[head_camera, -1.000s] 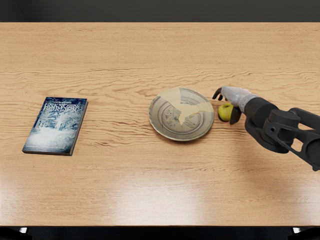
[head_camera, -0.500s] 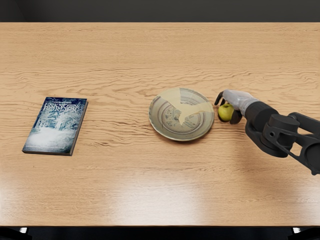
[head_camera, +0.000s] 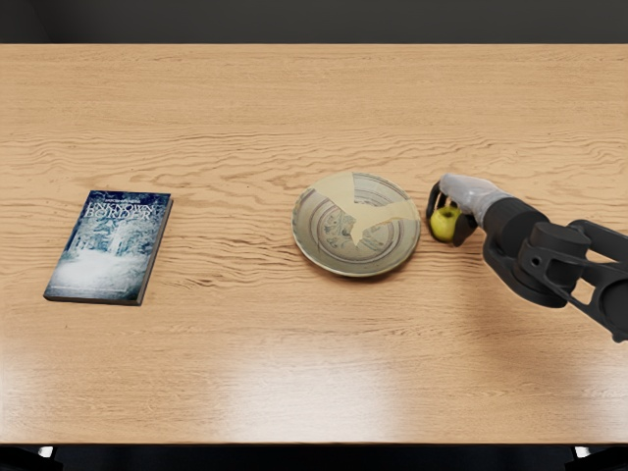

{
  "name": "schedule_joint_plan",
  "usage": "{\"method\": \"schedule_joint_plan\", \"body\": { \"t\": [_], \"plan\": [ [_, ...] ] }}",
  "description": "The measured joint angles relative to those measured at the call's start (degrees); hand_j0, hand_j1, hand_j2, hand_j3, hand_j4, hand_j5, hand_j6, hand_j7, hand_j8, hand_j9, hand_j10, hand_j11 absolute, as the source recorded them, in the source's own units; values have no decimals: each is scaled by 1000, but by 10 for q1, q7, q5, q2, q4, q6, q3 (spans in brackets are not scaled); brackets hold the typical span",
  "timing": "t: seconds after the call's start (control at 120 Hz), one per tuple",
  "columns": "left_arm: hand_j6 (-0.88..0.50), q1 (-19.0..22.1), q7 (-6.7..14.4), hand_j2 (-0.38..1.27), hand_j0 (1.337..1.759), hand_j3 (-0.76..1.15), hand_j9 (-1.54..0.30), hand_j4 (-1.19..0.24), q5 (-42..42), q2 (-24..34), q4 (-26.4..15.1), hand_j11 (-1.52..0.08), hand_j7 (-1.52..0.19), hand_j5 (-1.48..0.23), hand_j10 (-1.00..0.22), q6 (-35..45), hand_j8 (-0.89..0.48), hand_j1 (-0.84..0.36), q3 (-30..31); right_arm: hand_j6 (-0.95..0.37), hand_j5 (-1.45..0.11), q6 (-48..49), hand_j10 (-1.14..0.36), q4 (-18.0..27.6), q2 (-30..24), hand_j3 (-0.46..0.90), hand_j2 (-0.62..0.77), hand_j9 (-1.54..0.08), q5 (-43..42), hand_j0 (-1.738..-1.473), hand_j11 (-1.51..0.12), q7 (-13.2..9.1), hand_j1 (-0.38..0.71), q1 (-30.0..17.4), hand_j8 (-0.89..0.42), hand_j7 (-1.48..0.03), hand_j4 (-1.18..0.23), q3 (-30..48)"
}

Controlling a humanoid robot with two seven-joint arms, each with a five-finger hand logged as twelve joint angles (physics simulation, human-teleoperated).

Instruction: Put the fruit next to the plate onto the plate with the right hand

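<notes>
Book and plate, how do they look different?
The book is a rectangle; the plate is round. The book is dark blue with a snowy picture; the plate is pale with rings. The book lies far left; the plate sits mid-table beside the fruit. Both lie flat on the table.

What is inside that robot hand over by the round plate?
A small yellow-green apple, low against the wooden table, with the dark fingers of the right hand curled around it. The apple's right side is covered by the palm.
</notes>
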Motion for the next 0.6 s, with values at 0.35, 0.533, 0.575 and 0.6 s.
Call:
{"method": "schedule_joint_plan", "body": {
  "t": [0.35, 0.533, 0.575, 0.6],
  "plan": [
    [0, 0, 0, 0, 1658, 0, 0, 0, 0, 0, 0, 0, 0, 0, 0, 0, 0, 349, 0, -444, -998, 4, -714, 0, -16, 0, 223, -985, 23, -1653, -991, 0, 233, 5, -415, -955, -638, 36],
    [0, 0, 0, 0, 1658, 0, 0, 0, 0, 0, 0, 0, 0, 0, 0, 0, 0, 349, 0, -438, -1013, 6, -719, 12, -17, 0, 225, -999, 27, -1653, -1005, 0, 233, 15, -407, -964, -629, 53],
    [0, 0, 0, 0, 1658, 0, 0, 0, 0, 0, 0, 0, 0, 0, 0, 0, 0, 349, 0, -436, -1016, 7, -720, 17, -17, 0, 223, -1001, 28, -1653, -1008, 0, 234, 16, -406, -966, -630, 60],
    [0, 0, 0, 0, 1658, 0, 0, 0, 0, 0, 0, 0, 0, 0, 0, 0, 0, 349, 0, -435, -1017, 7, -721, 21, -16, 0, 223, -1002, 31, -1653, -1008, 0, 234, 17, -405, -967, -629, 64]
  ]
}}
